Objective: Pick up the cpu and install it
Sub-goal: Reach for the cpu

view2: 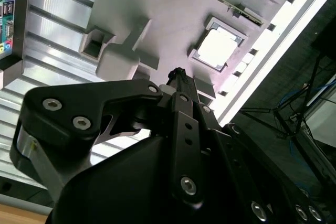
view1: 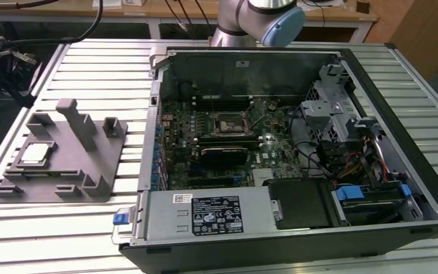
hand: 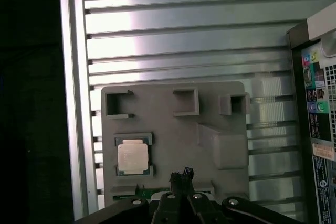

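Observation:
The cpu (view1: 36, 153), a thin square chip with a silvery top, lies flat in a recess of the grey holder block (view1: 89, 165) on the slatted table, at the exterior view's left. Both wrist views show the cpu (view2: 218, 47) (hand: 132, 157) resting on the holder (view2: 173, 9) (hand: 173, 124). My gripper (view2: 177, 73) (hand: 181, 174) hovers well above the holder, beside the chip and apart from it, its fingertips drawn together with nothing between them. The black socket frame (view1: 225, 123) sits in the middle of the motherboard inside the open computer case.
The open computer case (view1: 155, 103) takes up the table's centre and right, with drive cages, cables and a power supply (view1: 211, 214) inside. A tall post rises from the holder. The arm's base (view1: 257, 17) stands behind the case. The table edge (hand: 71, 103) runs beside the holder.

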Controlling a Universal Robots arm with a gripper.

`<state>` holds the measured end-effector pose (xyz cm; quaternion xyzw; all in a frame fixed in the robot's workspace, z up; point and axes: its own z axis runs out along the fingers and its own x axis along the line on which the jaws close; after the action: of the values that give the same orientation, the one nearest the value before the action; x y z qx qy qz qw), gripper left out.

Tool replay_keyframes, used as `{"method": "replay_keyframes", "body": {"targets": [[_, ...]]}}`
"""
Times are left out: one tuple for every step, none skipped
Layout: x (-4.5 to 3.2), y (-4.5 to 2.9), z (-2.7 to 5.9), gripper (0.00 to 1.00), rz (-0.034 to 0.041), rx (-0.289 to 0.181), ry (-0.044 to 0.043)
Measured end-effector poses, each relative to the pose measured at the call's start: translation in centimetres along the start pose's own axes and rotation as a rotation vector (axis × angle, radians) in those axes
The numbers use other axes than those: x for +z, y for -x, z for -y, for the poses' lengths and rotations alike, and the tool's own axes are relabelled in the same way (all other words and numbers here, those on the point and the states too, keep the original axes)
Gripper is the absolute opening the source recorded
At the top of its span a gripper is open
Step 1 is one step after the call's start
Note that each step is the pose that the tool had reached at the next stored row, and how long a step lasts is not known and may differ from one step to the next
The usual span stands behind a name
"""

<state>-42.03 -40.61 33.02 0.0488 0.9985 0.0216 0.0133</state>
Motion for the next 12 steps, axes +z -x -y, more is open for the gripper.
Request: {"method": "replay_keyframes", "body": {"targets": [[0.15, -0.13, 0.02, 0.11, 0.0, 0.0, 0.0], [0.3, -0.26, 0.04, 0.11, 0.0, 0.0, 0.0], [0.42, -0.38, 0.06, 0.11, -0.0001, 0.0, -0.0001], [0.58, -0.52, 0.08, 0.11, 0.0, 0.0, 0.0], [0.72, -0.64, 0.11, 0.11, 0.0, 0.0, 0.0], [0.86, -0.77, 0.13, 0.11, -0.0001, 0.0, -0.0001], [1.01, -0.9, 0.15, 0.11, 0.0, 0.0, 0.0], [1.16, -1.02, 0.17, 0.11, 0.0, 0.0, 0.0001], [1.3, -1.14, 0.19, 0.11, 0.0, 0.0, 0.0], [1.46, -1.26, 0.21, 0.11, 0.0001, 0.0, 0.0001], [1.6, -1.38, 0.23, 0.11, 0.0, 0.0, 0.0], [1.74, -1.5, 0.25, 0.11, -0.0001, 0.0, 0.0]]}}
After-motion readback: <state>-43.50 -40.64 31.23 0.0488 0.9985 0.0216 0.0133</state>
